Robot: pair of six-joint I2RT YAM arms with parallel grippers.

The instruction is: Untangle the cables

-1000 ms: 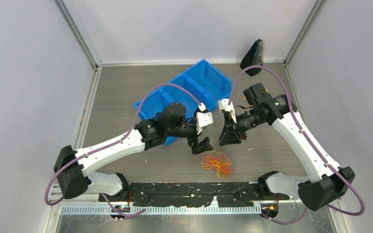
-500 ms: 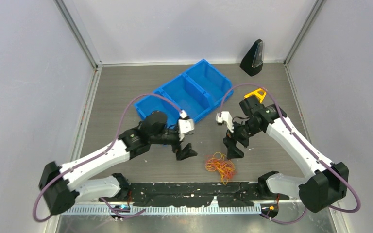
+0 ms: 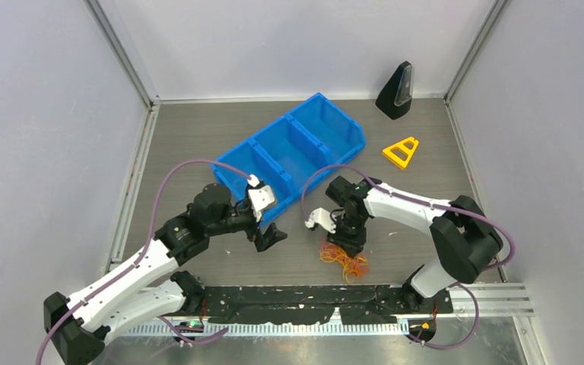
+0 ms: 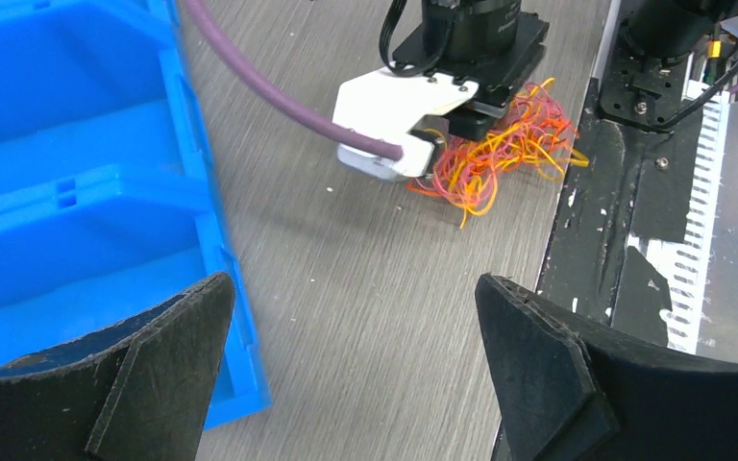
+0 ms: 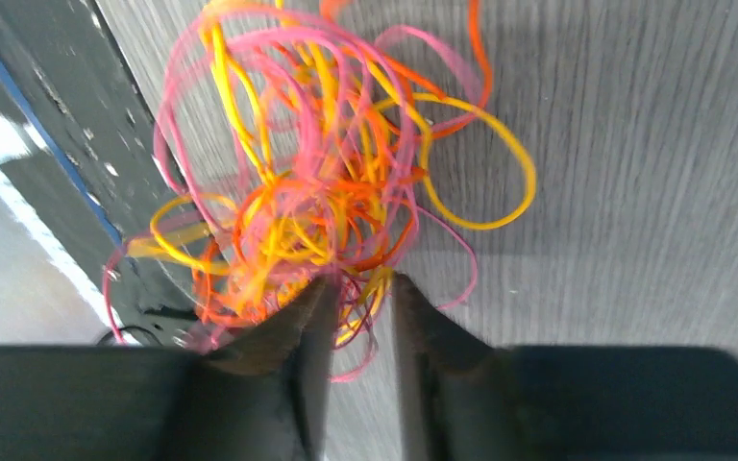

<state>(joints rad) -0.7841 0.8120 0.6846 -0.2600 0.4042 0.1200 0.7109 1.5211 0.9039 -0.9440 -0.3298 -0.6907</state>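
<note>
Right wrist view: the right gripper (image 5: 357, 288) sits at the edge of the cables (image 5: 317, 192), fingers drawn close with strands in the narrow gap, though whether they truly pinch I cannot tell. The tangle lies on the table (image 3: 190, 137) at 5 o'clock from the blue bin (image 3: 289, 144); the left gripper (image 4: 351, 288), at its 9 o'clock, gapes wide, empty.
</note>
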